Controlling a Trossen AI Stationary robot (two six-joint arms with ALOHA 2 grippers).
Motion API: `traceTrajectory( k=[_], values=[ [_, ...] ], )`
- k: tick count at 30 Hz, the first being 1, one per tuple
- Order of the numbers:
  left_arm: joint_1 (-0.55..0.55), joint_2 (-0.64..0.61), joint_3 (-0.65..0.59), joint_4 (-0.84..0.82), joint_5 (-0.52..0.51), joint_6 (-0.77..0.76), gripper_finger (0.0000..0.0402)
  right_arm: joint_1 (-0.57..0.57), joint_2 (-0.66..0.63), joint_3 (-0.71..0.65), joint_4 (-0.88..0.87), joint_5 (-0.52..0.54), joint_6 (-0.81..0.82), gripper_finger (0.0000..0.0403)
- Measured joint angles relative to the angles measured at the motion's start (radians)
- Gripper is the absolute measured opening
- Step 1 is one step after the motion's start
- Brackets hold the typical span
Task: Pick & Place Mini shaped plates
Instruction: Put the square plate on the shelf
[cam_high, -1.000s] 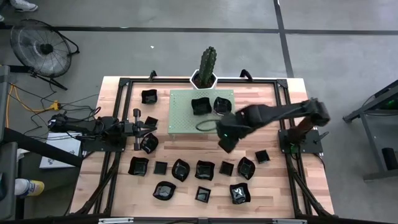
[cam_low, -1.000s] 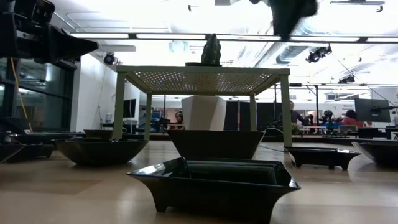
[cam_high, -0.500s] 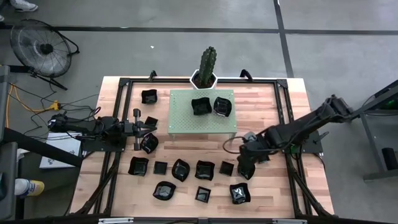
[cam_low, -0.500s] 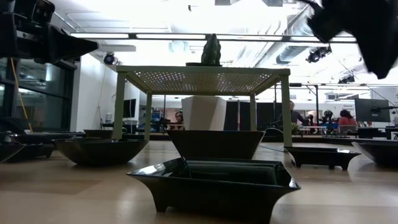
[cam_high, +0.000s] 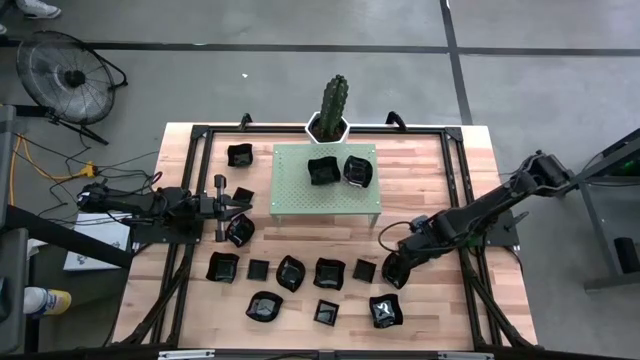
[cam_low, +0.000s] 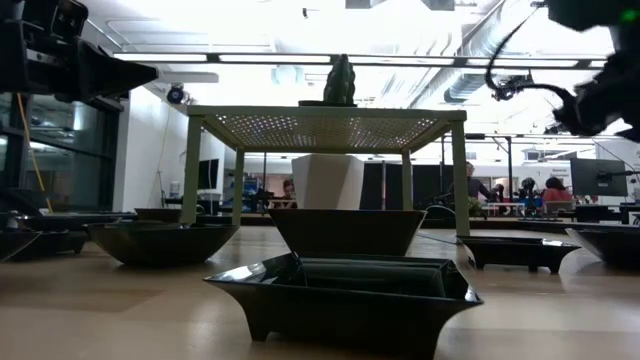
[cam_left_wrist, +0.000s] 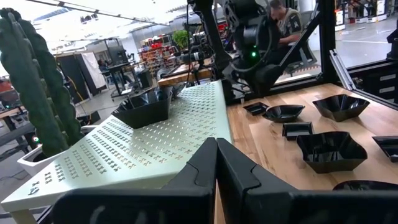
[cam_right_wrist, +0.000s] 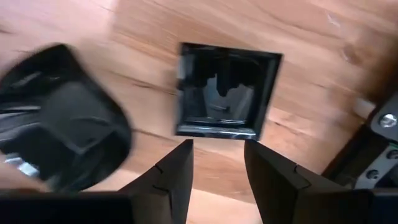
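Several glossy black mini plates (cam_high: 290, 272) rest on their bases in loose rows on the wooden table. Two more plates (cam_high: 322, 170) sit on the pale green perforated stand (cam_high: 300, 195). My right gripper (cam_high: 393, 268) hovers open over the right end of the middle row. In its wrist view the right gripper (cam_right_wrist: 217, 163) points down just short of a small square plate (cam_right_wrist: 227, 90), with a wavy plate (cam_right_wrist: 62, 137) beside it. My left gripper (cam_left_wrist: 216, 163) waits shut by the table's left side (cam_high: 228, 203), touching nothing.
A cactus in a white pot (cam_high: 332, 105) stands behind the stand at the far edge. Black frame rails (cam_high: 455, 150) border the table. A floor fan (cam_high: 65, 75) stands off the far left corner. People sit in the room beyond (cam_low: 470, 185).
My right gripper has drawn back from the stand's front edge, moving toward the table's near and right side and down over the right end of the plate row. Its arm has swung out to the right. The plates have stayed in place.
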Motion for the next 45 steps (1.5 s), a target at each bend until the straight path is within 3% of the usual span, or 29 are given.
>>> traceTrajectory(
  k=[20,45],
  values=[
    [0.000,0.000,0.000,0.000,0.000,0.000,0.0000,-0.069,0.000,-0.141,0.076,-0.001,-0.028,0.0138],
    [0.000,0.000,0.000,0.000,0.000,0.000,0.0000,-0.143,0.001,-0.141,0.061,-0.001,-0.098,0.0137]
  ],
)
